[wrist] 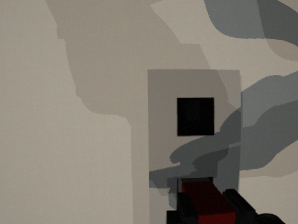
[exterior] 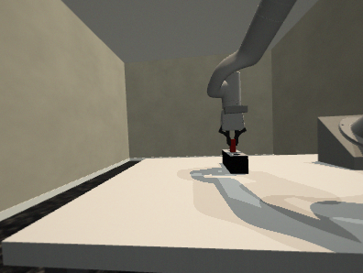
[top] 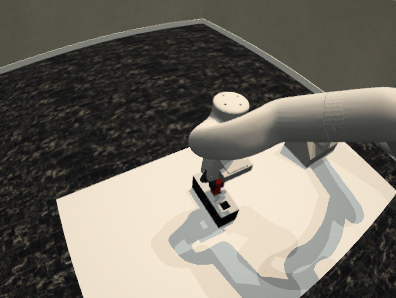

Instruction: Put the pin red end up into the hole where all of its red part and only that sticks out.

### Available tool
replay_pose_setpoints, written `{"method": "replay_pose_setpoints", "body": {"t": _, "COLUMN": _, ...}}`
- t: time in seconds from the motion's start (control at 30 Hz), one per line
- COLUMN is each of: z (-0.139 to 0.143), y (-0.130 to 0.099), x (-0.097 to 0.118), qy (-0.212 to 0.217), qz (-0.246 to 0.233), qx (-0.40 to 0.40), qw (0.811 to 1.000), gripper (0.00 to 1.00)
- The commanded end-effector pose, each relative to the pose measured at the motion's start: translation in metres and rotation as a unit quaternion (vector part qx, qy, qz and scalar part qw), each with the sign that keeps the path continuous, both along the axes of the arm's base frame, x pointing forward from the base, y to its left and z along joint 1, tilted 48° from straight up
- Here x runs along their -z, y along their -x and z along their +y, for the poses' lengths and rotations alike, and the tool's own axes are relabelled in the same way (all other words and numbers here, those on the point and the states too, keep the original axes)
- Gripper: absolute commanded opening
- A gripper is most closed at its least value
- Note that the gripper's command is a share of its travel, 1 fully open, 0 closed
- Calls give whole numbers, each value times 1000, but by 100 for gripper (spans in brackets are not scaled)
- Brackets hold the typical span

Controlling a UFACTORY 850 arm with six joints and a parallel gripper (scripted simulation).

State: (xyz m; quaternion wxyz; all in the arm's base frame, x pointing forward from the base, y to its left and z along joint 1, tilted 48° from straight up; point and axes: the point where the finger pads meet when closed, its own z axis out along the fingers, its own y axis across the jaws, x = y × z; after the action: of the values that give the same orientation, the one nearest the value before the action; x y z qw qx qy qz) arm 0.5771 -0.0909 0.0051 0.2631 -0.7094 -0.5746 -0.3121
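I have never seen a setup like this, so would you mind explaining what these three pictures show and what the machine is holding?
It is a single robot arm with a two-fingered gripper. One picture looks down from above, one looks across the white table from the side, and one comes from a camera on the wrist. On the table stands a black block with a white top and square holes. The gripper is closed on a pin, red end up, which stands in one of the holes.

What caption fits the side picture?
The gripper holds the pin, red end up, in the black block.
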Motion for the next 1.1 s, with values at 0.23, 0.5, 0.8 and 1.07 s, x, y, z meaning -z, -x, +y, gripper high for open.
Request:
{"method": "replay_pose_setpoints", "body": {"t": 0.23, "z": -1, "y": -1, "x": -1, "qy": 0, "qz": -1, "qx": 1, "qw": 1000, "gripper": 0}}
{"method": "replay_pose_setpoints", "body": {"t": 0.5, "z": 0, "y": -1, "x": -2, "qy": 0, "qz": -1, "qx": 1, "qw": 1000, "gripper": 0}}
{"method": "replay_pose_setpoints", "body": {"t": 0.8, "z": 0, "y": -1, "x": -2, "qy": 0, "qz": -1, "qx": 1, "qw": 1000, "gripper": 0}}
{"method": "replay_pose_setpoints", "body": {"t": 1.07, "z": 3, "y": -1, "x": 1, "qy": 0, "qz": -1, "qx": 1, "qw": 1000, "gripper": 0}}
